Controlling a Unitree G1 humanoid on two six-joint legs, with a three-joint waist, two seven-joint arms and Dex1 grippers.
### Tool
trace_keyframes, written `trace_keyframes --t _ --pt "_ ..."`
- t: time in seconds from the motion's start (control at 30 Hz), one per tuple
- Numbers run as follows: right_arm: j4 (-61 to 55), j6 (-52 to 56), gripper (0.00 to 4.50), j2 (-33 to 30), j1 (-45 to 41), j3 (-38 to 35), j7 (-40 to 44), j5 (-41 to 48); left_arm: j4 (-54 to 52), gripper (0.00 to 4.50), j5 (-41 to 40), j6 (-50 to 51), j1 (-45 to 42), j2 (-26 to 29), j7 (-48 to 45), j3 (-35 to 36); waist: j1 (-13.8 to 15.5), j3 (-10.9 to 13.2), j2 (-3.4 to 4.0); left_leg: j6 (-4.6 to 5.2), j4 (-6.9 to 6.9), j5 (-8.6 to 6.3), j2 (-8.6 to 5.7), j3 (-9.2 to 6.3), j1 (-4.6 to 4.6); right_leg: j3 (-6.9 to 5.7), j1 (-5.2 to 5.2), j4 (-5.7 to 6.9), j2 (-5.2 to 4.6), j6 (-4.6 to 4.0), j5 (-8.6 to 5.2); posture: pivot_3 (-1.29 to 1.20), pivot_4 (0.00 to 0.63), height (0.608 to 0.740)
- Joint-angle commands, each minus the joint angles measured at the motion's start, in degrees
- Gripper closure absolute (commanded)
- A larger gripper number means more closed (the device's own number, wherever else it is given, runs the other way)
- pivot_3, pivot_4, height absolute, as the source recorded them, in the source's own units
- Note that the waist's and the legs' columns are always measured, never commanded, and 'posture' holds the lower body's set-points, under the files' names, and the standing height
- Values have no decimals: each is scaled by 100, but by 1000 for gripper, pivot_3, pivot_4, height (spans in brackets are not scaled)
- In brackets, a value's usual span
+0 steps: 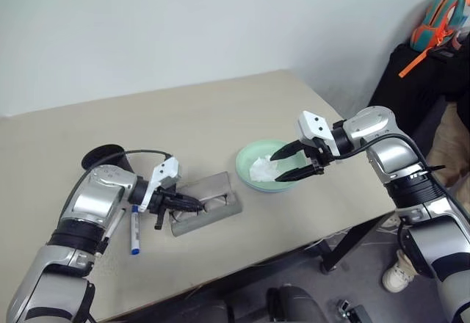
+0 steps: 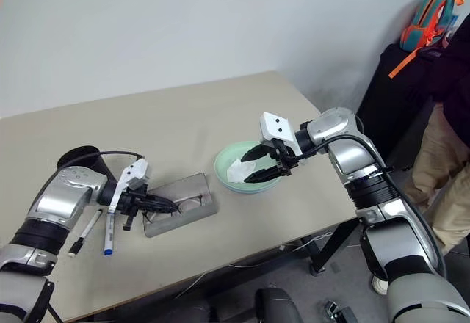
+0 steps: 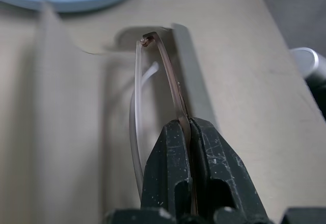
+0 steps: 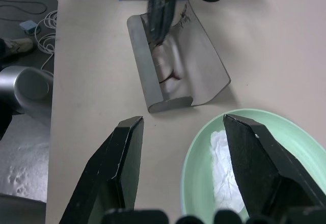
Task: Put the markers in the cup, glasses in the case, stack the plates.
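Left gripper [image 1: 197, 206] clamped on thin-rimmed glasses [image 4: 167, 68] inside the open grey trough-shaped case [image 1: 220, 191]. Right gripper [image 1: 286, 164], jaws apart, hovered over mint plate [image 1: 246, 163] holding crumpled tissue [image 1: 261, 169].

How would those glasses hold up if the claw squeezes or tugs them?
Probably fragile: the glasses have thin rims, and the left gripper pinches one slim part. Likely light. They may twist or slip, held near the middle in the case.
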Motion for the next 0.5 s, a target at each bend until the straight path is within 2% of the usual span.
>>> trace_keyframes --t 0.03,0.27,0.4,0.5 --pt "-186 1 1779 -9 -107 -124 -43 86 -405 4470 -54 52 108 -11 -7 50 1 -1 -1 0 1 0 0 0 -1 0 0 0 0 0 0 0 0 738" --pt "-168 -35 1779 21 -108 -106 -63 72 -649 4470 -91 348 234 -2 22 80 2 -2 -3 2 3 -1 -12 -1 0 13 1 1 -3 0 0 0 0 738" --pt "-162 -51 1779 29 -101 -103 -74 64 -656 3509 -85 453 223 23 28 101 1 -2 -4 7 3 -3 -24 -1 1 29 2 2 -3 0 0 0 0 738" --pt "-151 -60 1779 36 -101 -100 -78 60 -552 2488 -8 280 134 -4 147 173 -4 -3 -4 14 3 -6 -29 1 0 42 1 3 -1 0 0 0 0 738"
